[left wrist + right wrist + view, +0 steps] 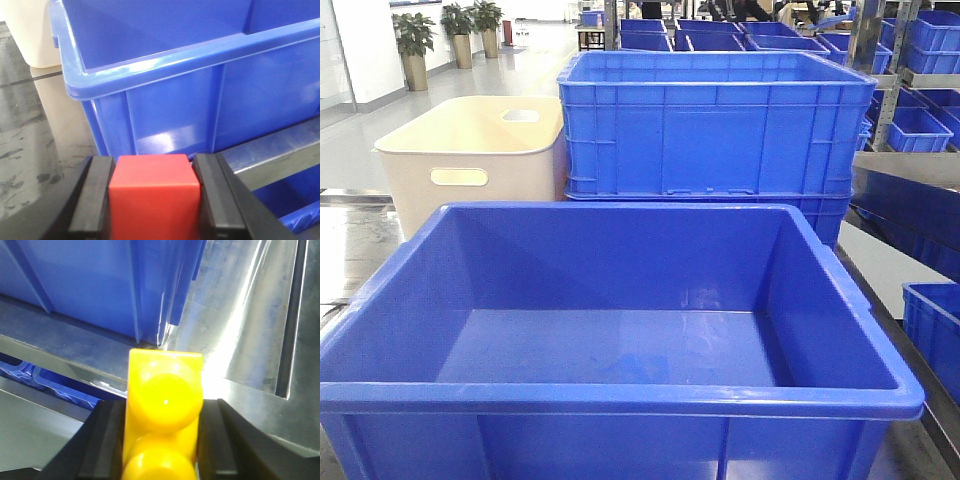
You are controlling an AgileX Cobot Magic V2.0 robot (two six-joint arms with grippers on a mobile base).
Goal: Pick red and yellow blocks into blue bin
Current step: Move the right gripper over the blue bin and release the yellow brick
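The blue bin (pixel 620 397) fills the front view, and its inside shows nothing in it. No gripper or block appears in that view. In the left wrist view my left gripper (pixel 154 167) is shut on the red cube (pixel 152 200), held outside the bin's near corner and below its rolled rim (pixel 200 52). In the right wrist view my right gripper (pixel 165 412) is shut on the yellow brick (pixel 162 400), whose two studs face the camera. It hangs over a shiny metal tabletop (pixel 240 330), beside a blue ribbed wall (pixel 90 280).
A cream tub (pixel 470 150) with handle cut-outs stands behind the bin on the left. A ribbed blue crate (pixel 710 120) stands behind on the right. More blue crates (pixel 930 50) fill shelves at the far right, and another crate (pixel 935 330) sits low on the right.
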